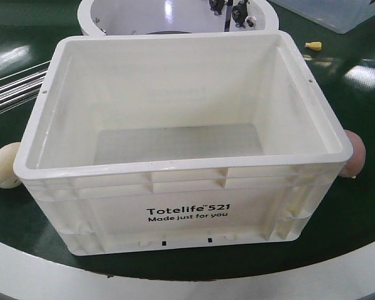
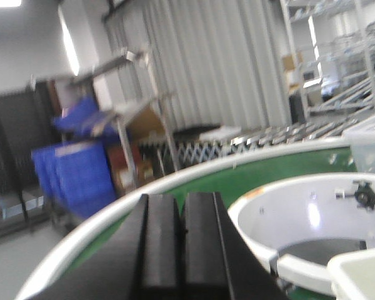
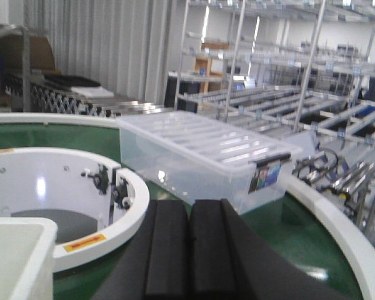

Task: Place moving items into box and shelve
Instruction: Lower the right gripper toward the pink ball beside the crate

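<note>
In the front view the box (image 1: 187, 206) stands upright on the green table (image 1: 362, 206), a big white plastic crate with a ribbed, thick rim, smooth inner walls, a pale grey floor and black print on its near face reading "Totelife 521 Made just for you". A cream item (image 1: 3, 164), round and soft-looking, lies just left of the box, touching or nearly touching its wall. A pinkish-tan item (image 1: 356, 153) sits against the box's right front corner, half hidden by the rim. Behind the box a white ring (image 1: 87, 22) curves. A clear tub (image 1: 337, 15) lies beyond the box's far right corner, and a small yellow bit (image 1: 314, 45) lies on the green between the two. Metal rollers (image 1: 6, 87) run off to the left of the box. In the left wrist view, which is blurred, the left gripper (image 2: 182, 206) has its two black fingers pressed together, nothing between them. A corner of the box shows just right of it and the ring lies beyond that corner, with blue bins (image 2: 81, 169) far off. In the right wrist view the right gripper (image 3: 189, 212) is likewise closed flat on itself. A corner of the box sits to its left, the ring lies behind that corner, and the tub lies well past the box, with steel shelving (image 3: 287, 56) beyond.
</note>
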Available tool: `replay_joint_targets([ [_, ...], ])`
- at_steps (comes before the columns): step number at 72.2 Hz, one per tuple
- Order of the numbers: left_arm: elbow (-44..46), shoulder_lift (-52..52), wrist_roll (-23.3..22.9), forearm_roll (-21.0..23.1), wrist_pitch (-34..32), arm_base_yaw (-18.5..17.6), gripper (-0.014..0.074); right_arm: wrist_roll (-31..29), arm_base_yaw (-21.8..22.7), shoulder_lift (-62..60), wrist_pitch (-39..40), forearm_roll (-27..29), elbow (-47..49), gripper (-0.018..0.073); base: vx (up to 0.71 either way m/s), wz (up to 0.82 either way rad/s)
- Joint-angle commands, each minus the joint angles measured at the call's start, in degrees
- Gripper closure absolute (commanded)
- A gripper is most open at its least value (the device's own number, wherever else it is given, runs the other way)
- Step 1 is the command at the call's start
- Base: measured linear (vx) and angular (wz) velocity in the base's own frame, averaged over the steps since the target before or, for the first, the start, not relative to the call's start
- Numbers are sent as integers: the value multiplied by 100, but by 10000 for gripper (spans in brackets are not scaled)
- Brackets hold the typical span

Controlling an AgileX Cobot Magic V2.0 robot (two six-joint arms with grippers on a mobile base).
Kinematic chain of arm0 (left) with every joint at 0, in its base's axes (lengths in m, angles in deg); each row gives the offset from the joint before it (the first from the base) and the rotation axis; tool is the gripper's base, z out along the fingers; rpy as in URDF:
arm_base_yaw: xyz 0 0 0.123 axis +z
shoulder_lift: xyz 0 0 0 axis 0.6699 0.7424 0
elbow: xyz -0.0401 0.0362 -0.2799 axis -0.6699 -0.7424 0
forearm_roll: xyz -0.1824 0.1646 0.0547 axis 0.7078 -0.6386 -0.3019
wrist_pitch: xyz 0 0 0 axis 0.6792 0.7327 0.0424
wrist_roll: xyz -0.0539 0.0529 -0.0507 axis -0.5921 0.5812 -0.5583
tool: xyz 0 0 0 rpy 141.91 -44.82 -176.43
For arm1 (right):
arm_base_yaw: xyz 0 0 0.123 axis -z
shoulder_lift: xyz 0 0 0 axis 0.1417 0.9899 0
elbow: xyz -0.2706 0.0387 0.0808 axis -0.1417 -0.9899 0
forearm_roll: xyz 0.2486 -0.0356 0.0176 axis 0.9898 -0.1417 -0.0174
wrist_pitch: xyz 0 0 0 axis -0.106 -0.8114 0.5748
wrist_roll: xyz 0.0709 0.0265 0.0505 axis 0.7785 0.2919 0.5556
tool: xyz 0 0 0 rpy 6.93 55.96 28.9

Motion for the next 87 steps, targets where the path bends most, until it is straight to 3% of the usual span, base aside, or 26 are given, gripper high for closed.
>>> replay_joint_targets([
  [1,203,361,-562,24,-441,358,599,77,259,399,753,-92,205,561,0,0],
  [9,203,777,-671,8,-411,725,599,122,847,938,969,153,205,561,0,0],
  [15,203,981,-645,4,-369,754,599,116,1324,1336,1066,216,205,561,0,0],
  [23,203,1161,-553,2,-131,749,598,116,1586,1755,999,216,205,561,0,0],
  [36,203,1475,-553,-3,477,749,589,-54,1585,2165,424,186,205,545,0,0],
  [45,203,1742,-619,26,786,749,545,-255,1585,2214,303,186,205,482,0,0],
  [59,203,1872,-758,453,848,749,421,-393,1585,2214,52,239,205,256,0,0],
  [69,203,1872,-758,457,1025,749,295,-263,1585,2270,51,913,205,99,0,0],
  [76,203,1872,-763,457,1184,749,224,-802,1464,2450,-410,978,247,73,0,0],
  [87,203,1872,-763,457,1307,749,165,-2047,944,2974,-1865,1166,675,76,0,0],
])
